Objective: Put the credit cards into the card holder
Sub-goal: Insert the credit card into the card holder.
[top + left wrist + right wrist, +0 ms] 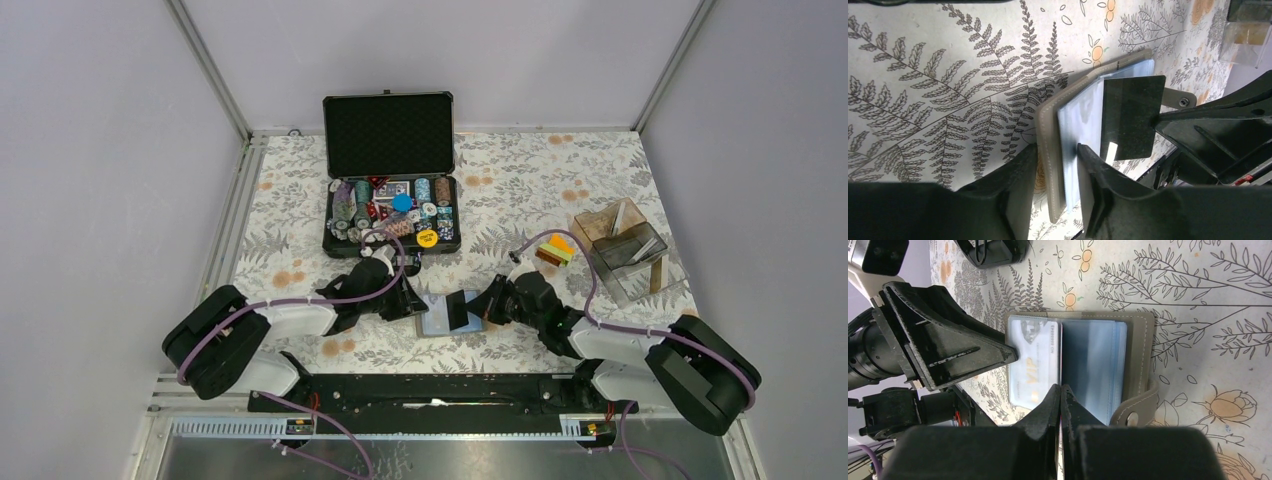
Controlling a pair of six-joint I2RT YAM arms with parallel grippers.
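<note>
Two grippers were seen low over the table, with the card holder (437, 322) laid open between them on the leafy cloth (560, 180); the holder was placed in the middle, near the front edge. The left gripper (1057, 149) was set narrow around the holder's near side; one finger (1018, 190) was seen outside the grey cover, and the other finger (1093, 185) was laid on the light blue inner page; whether the cover was squeezed could not be told. The right gripper (1060, 387) was closed tight on a dark card (1130, 117); the card was held by one edge over the open holder, and from the right wrist it was seen edge-on, lined up with the fold; whether a page was touched by it could not be told. A pale card (1030, 370) marked VIP was seen under the clear pocket on one page. A small pile of credit cards (557, 250), orange, yellow and green, was seen well apart, just beside a clear box (625, 250) on the right. An open black chip case (388, 190) full of chips was set at the back.
</note>
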